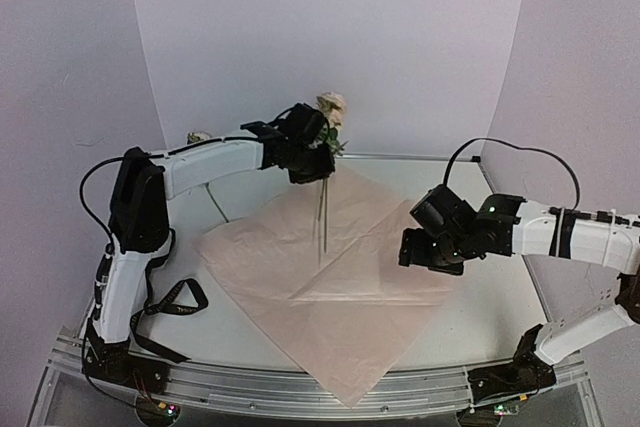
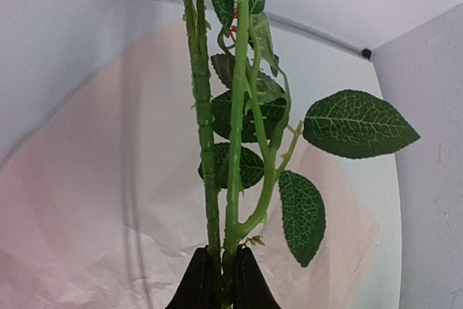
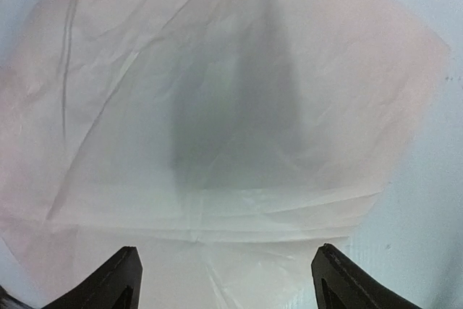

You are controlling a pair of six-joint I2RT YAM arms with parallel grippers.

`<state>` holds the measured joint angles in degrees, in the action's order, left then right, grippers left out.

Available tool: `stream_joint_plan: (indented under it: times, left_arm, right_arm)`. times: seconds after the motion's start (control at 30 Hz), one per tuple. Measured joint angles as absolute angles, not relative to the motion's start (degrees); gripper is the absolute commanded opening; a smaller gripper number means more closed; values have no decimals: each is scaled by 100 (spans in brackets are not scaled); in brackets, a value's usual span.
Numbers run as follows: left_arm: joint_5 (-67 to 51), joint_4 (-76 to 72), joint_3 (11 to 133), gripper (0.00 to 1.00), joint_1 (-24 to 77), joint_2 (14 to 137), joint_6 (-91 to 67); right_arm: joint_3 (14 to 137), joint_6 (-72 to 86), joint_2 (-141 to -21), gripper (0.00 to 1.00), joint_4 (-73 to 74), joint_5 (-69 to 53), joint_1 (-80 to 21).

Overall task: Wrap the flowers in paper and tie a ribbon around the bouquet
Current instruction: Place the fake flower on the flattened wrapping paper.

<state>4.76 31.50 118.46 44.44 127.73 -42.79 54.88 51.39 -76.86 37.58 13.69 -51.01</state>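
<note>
My left gripper (image 1: 308, 161) is shut on the green stems of the flowers (image 1: 331, 105) and holds them upright above the far corner of the paper (image 1: 330, 292). The pale blooms are on top and the thin stems hang down toward the sheet. In the left wrist view the black fingers (image 2: 197, 284) pinch the stems of the flowers (image 2: 235, 142), with dark leaves spreading right. The pink paper lies flat like a diamond. My right gripper (image 1: 423, 250) hovers open over its right corner; its fingertips (image 3: 116, 280) stand wide apart above the paper (image 3: 231, 106). A black ribbon (image 1: 178, 299) lies looped by the left arm's base.
White walls curve round the back of the table (image 1: 500, 297). A small pale object (image 1: 198, 136) lies behind the left arm. Black cables run along both arms. A metal rail (image 1: 300, 387) lines the near edge, and the paper's near corner overhangs it.
</note>
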Motion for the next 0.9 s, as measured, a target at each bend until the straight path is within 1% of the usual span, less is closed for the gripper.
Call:
stream_joint_plan:
  times: [0.1, 0.13, 0.17, 0.2, 0.3, 0.37, 0.4, 0.43, 0.57, 0.7, 0.8, 0.9]
  left_arm:
    - [449, 3147, 12021, 0, 4849, 13282, -4788]
    - [445, 3152, 12067, 2, 4952, 13441, -4921]
    - [445, 3152, 12111, 6, 5032, 13582, -5026]
    - [429, 3153, 12159, 18, 5105, 13724, -5125]
    - [318, 3159, 12191, 65, 5224, 13990, -5291]
    - [254, 3158, 12189, 73, 5235, 14046, -5344]
    - [246, 3145, 12173, 76, 5228, 14043, -5352]
    - [248, 3131, 12153, 78, 5214, 14028, -5353]
    - [409, 3075, 11665, 79, 5113, 13686, -5199]
    - [871, 3156, 11012, 75, 4771, 13066, -5001]
    - [1227, 3210, 10509, 71, 4038, 12541, -4890]
    - [1530, 3253, 10425, 69, 3073, 12403, -4795]
  right_arm:
    - [5448, 5059, -7650, 85, 3796, 1359, -4775]
    - [5427, 5019, -7653, 85, 3827, 1347, -4709]
    - [5416, 4978, -7653, 85, 3861, 1335, -4666]
    - [5409, 4944, -7655, 86, 3877, 1317, -4629]
    - [5406, 4884, -7684, 86, 3887, 1268, -4560]
    - [5406, 4840, -7737, 87, 3889, 1253, -4527]
    - [5406, 4816, -7775, 87, 3890, 1249, -4515]
    - [5406, 4795, -7820, 87, 3891, 1241, -4496]
    - [5407, 4683, -8034, 87, 3888, 1209, -4461]
    - [5408, 4574, -8360, 87, 3823, 1042, -4438]
    - [5410, 4502, -8594, 86, 3708, 868, -4434]
    - [5428, 4453, -8746, 86, 3644, 731, -4431]
